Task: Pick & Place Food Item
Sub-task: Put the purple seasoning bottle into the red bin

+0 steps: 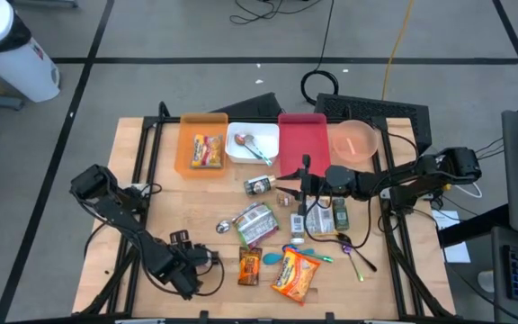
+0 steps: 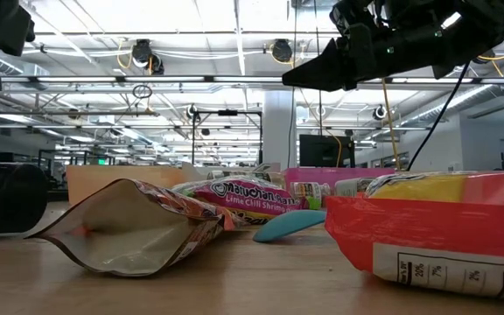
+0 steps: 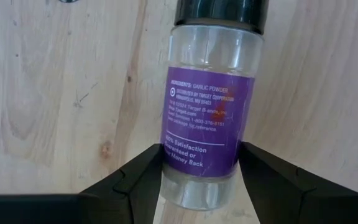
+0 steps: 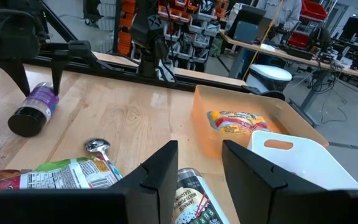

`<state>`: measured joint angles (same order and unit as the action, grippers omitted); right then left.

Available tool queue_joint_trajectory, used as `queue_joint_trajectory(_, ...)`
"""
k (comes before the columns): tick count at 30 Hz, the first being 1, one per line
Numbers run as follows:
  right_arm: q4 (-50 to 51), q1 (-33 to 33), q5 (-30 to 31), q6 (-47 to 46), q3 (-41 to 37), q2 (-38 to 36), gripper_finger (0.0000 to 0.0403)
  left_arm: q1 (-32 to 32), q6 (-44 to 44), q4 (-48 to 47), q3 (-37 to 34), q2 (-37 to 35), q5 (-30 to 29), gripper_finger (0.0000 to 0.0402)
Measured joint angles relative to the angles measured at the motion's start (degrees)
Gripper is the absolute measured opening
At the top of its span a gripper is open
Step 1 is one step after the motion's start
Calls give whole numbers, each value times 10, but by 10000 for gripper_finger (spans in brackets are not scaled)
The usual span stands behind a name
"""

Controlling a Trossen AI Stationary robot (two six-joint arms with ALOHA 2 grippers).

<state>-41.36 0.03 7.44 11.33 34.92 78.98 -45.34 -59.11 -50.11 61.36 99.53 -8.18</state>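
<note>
Nearest us, the garlic powder jar point(image 3: 213, 106) lies on its side on the table point(image 1: 142, 171) at lower left of the high view, the left end effector point(image 3: 202, 180) clamped on its base. We judge the pick made and the placing still ahead. Mid-frame, the right end effector point(image 4: 199, 163) hovers with fingers apart, empty, above a small can point(image 1: 259, 185). Only one packet sits in the orange bin point(image 1: 187, 135); snack packets point(image 1: 295, 274) and spoons lie to the right of the path between.

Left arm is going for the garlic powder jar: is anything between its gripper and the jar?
Nothing visible. The left gripper is closed against both sides of the garlic powder jar, which lies on the wooden table.
</note>
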Motion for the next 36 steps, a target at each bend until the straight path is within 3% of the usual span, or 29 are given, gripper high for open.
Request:
queue_joint_trajectory(16,0,-1,0,0,0,0,116,12,-1,9,-1,-3,-4,214)
queue_joint_trajectory(25,0,-1,0,-1,0,0,116,14,-58,9,-3,-16,-11,214)
queue_joint_trajectory(36,0,-1,0,0,0,0,116,15,-38,7,-3,-17,-4,214)
